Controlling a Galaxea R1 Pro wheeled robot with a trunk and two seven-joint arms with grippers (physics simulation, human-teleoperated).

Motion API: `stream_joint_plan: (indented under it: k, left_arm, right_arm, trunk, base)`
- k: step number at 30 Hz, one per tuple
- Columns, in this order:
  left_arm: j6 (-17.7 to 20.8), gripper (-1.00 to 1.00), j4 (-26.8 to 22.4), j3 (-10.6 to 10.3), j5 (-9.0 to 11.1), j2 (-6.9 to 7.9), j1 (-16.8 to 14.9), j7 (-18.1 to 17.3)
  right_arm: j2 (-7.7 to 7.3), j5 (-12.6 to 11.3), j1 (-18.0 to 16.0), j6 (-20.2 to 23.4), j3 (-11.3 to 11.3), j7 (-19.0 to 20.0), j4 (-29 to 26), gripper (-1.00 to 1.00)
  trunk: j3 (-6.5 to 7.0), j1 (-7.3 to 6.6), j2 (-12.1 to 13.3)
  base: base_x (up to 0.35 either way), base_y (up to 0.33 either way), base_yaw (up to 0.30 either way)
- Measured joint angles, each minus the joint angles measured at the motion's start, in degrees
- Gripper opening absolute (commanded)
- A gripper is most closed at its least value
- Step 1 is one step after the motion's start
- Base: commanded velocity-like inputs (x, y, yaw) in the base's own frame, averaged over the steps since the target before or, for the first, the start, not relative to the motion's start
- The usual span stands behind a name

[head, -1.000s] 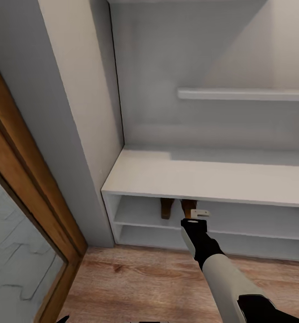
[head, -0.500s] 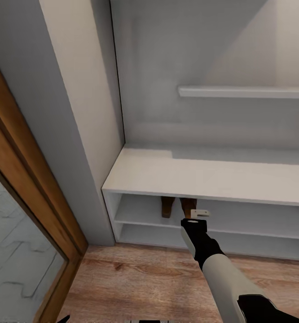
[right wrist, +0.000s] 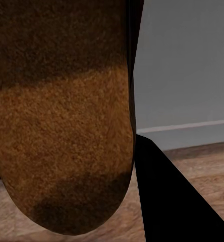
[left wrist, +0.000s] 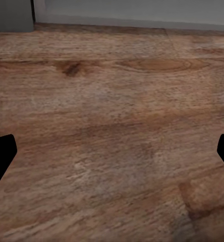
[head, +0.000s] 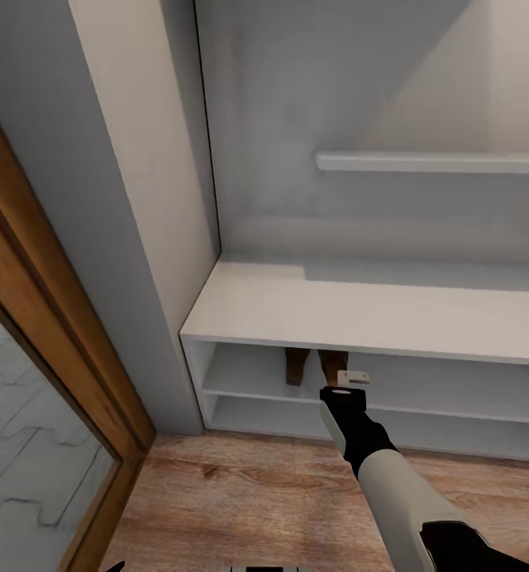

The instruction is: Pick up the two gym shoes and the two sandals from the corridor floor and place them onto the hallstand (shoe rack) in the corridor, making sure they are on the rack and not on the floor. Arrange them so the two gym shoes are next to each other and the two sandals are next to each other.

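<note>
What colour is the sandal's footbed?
Tan-brown, seen best in the right wrist view on the sandal.

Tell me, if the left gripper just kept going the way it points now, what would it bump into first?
Most likely the wood-plank floor: the left gripper looks down along its open fingers onto bare planks, with nothing between. How far off is unclear.
</note>
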Motion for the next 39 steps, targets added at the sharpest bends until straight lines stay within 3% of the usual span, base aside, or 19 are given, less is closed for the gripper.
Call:
stream_joint_plan:
  k: [14,39]
  left_arm:
    - [0.03,1.0,0.03,0.2,0.01,0.0,0.0,0.04]
    - [-0.18,1.0,0.0,0.27,0.14,0.0,0.0,-0.08]
  right_arm:
    - [0.01,-2.01,0.04,0.05,-0.05,0.04,-0.36,-1.0]
    - [0.01,-1.96,0.03,0.05,-0.12,0.08,-0.36,-1.0]
  trunk:
    - [-3.06,0.53,-0.56]
    - [-3.11,0.52,-0.56]
  base:
    - [0.0,0.0,0.0]
    - [0.09,0.021,0.0]
